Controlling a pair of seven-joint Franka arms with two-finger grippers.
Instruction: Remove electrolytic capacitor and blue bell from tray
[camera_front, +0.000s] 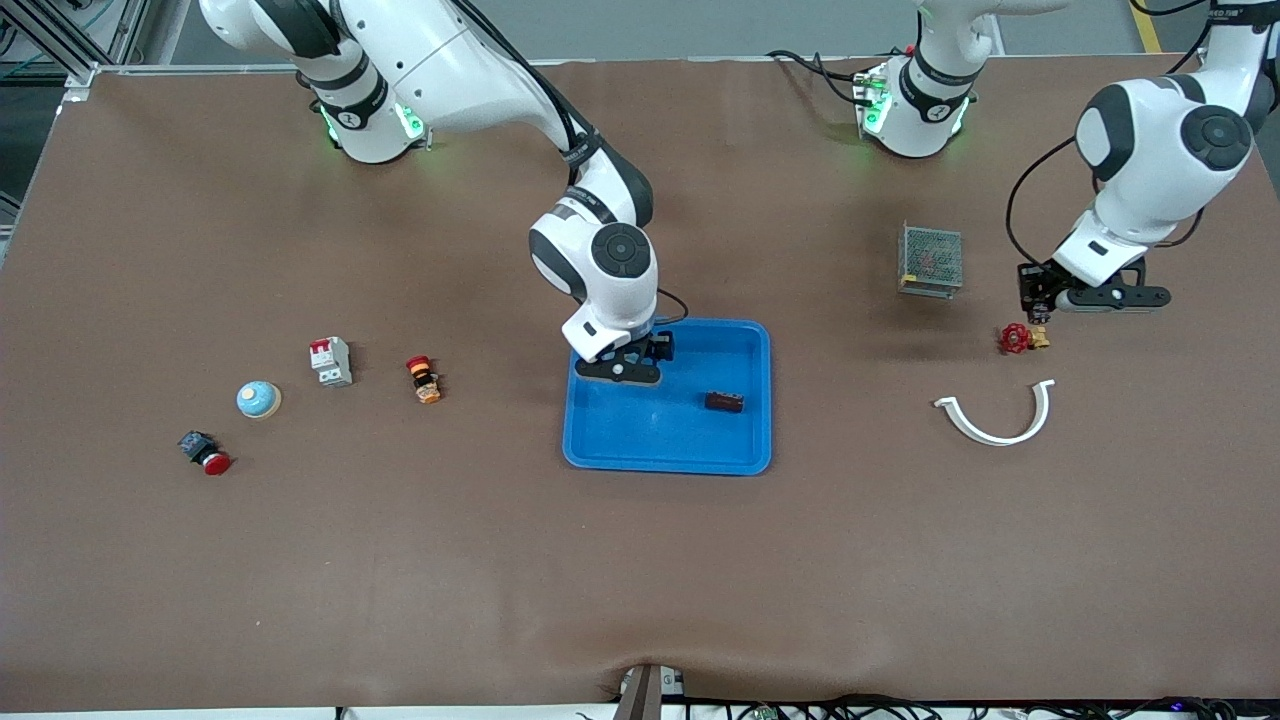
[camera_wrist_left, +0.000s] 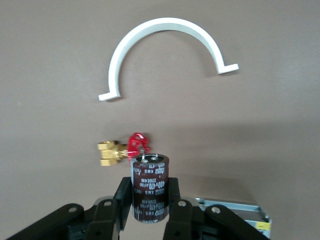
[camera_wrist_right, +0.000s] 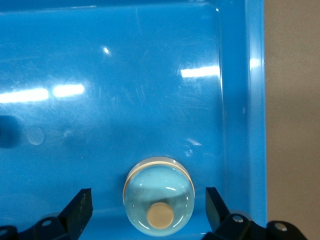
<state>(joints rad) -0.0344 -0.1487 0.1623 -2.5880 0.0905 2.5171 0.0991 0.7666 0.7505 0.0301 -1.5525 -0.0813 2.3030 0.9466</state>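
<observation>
In the left hand (camera_wrist_left: 149, 206) (shut), the capacitor (camera_wrist_left: 149, 186) stands upright.

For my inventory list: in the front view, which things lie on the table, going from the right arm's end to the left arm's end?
red push button, pale blue bell, circuit breaker, orange switch, tray, mesh box, red-handled valve

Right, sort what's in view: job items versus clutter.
Job: tray; bell in it, between the open right pincer; capacitor, held by the left pincer.
Lying about: second bell, breaker, orange button, red button, valve, clamp, mesh box; dark part in the tray, unclear.
</observation>
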